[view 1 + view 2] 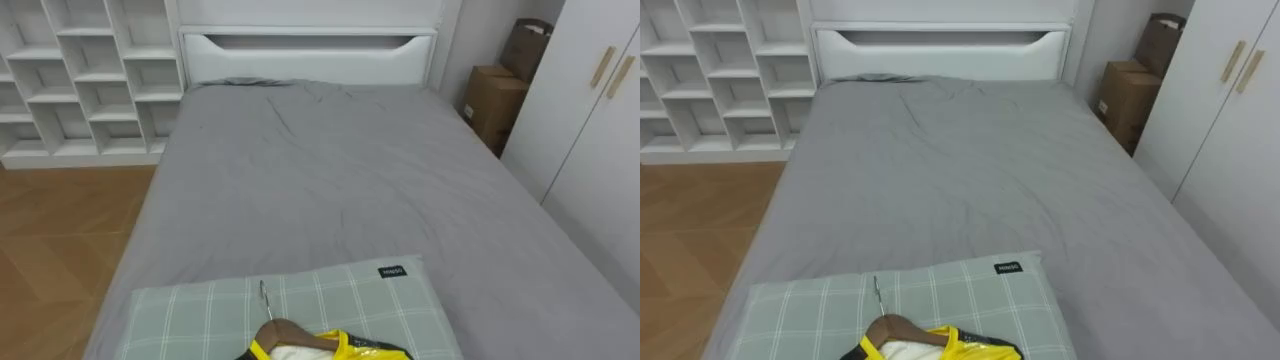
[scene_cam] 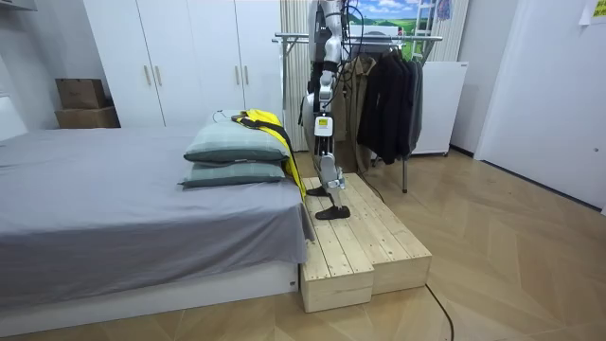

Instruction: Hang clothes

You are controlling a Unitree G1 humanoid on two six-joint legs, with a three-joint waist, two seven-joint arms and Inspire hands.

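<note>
- Robot stood on the wooden platform (image 2: pixel 365 237) at the foot of the bed (image 1: pixel 330 180), facing the headboard (image 1: pixel 310 60).
- Yellow garment (image 1: pixel 365 348) on its wooden hanger (image 1: pixel 285 332) lay on top of 2 stacked green pillows (image 1: pixel 200 310) at the bed's near end.
- Left hand (image 2: pixel 322 131) hung at the robot's side in the room view; too small there, so I cannot tell how its fingers were set.
- Clothes rack (image 2: pixel 379 38) with dark clothes (image 2: pixel 388 95) stood just behind the robot.

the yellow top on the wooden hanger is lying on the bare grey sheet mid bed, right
Not quite. The yellow top on the wooden hanger is lying on the green checked pillow, not on the bare grey sheet. The left eye view shows it.
</note>
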